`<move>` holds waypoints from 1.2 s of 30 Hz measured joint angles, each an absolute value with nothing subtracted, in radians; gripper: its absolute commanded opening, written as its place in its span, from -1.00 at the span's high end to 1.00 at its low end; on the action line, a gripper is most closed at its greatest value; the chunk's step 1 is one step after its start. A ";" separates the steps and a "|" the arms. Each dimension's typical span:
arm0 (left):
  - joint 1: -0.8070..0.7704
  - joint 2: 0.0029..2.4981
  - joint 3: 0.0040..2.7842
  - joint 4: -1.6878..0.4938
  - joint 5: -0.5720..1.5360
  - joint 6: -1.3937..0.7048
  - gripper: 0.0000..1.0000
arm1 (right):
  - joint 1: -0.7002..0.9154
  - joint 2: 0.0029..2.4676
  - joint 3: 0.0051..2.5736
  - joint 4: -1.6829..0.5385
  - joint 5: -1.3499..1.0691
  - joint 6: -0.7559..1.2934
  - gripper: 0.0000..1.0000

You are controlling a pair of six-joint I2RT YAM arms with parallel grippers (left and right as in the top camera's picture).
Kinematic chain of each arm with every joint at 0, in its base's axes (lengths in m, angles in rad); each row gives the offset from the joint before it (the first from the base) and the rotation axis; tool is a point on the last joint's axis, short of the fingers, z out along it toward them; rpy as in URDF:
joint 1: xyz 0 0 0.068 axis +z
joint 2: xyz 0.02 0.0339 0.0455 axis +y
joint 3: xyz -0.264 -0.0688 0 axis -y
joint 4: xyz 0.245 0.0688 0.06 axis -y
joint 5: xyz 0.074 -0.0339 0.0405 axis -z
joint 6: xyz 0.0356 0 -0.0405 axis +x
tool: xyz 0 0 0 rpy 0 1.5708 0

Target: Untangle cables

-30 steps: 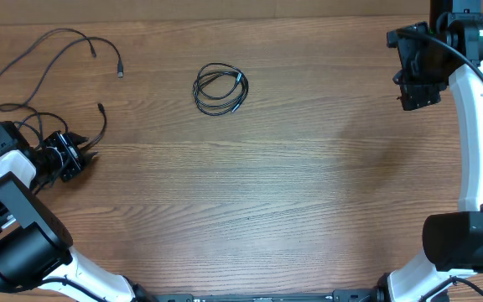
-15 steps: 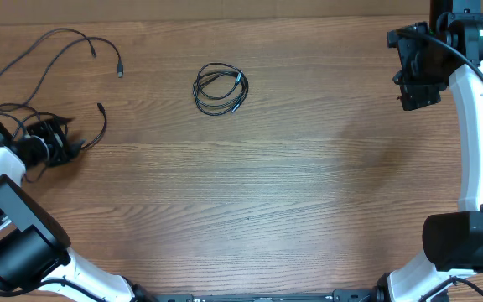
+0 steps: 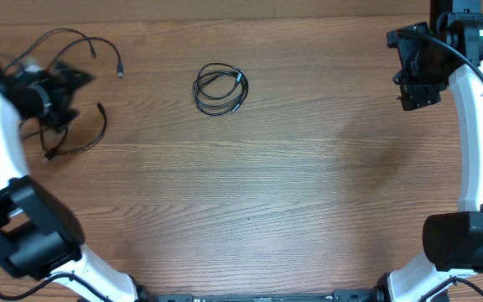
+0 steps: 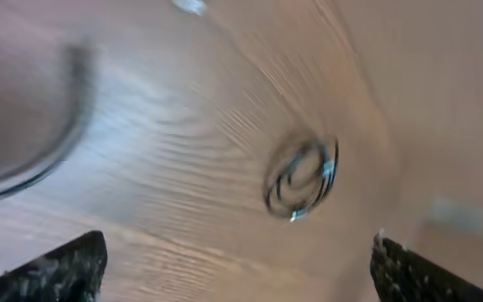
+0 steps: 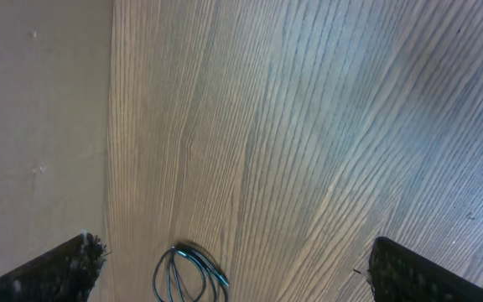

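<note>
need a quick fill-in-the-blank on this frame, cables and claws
1. In the overhead view, the coiled cable lies to the ___ of the loose strands.
2. The left claw is ___, with nothing in it.
3. The right claw, far from both, holds ___.
Missing words: right; open; nothing.

Overhead looks straight down on the table (image 3: 309, 184); both wrist views slant from opposite sides toward the coiled cables (image 3: 220, 89).
</note>
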State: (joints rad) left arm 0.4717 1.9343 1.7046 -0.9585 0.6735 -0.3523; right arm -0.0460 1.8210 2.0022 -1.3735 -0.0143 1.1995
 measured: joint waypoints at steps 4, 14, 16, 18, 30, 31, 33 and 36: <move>0.303 1.935 1.705 -0.900 0.657 -0.183 -0.99 | -0.046 1.821 2.002 -1.374 -0.014 1.200 -1.00; -0.101 2.007 1.705 -0.706 0.351 -0.098 -0.99 | -0.046 1.821 2.002 -1.373 -0.014 1.200 -1.00; -0.156 2.034 1.706 -0.670 0.251 -0.101 -0.99 | -0.046 1.821 2.002 -1.374 -0.014 1.200 -1.00; -0.208 2.066 1.706 -0.647 0.161 -0.102 -0.99 | -0.046 1.821 2.002 -1.374 -0.014 1.200 -1.00; -0.236 2.241 1.706 -0.601 -0.043 -0.146 -0.72 | -0.046 1.821 2.002 -1.374 -0.014 1.200 -1.00; -0.234 2.245 1.706 -0.598 -0.043 -0.150 -0.56 | -0.046 1.821 2.002 -1.374 -0.014 1.200 -1.00; -0.233 2.246 1.706 -0.587 -0.046 -0.160 -0.25 | -0.046 1.821 2.002 -1.374 -0.014 1.200 -1.00; -0.234 2.246 1.707 -0.578 -0.046 -0.162 0.12 | -0.046 1.821 2.002 -1.373 -0.014 1.200 -1.00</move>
State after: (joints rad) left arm -0.2340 2.2463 1.7065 -0.5777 -0.0460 -0.1623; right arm -0.0460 1.8214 2.0022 -1.3731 -0.0143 1.2003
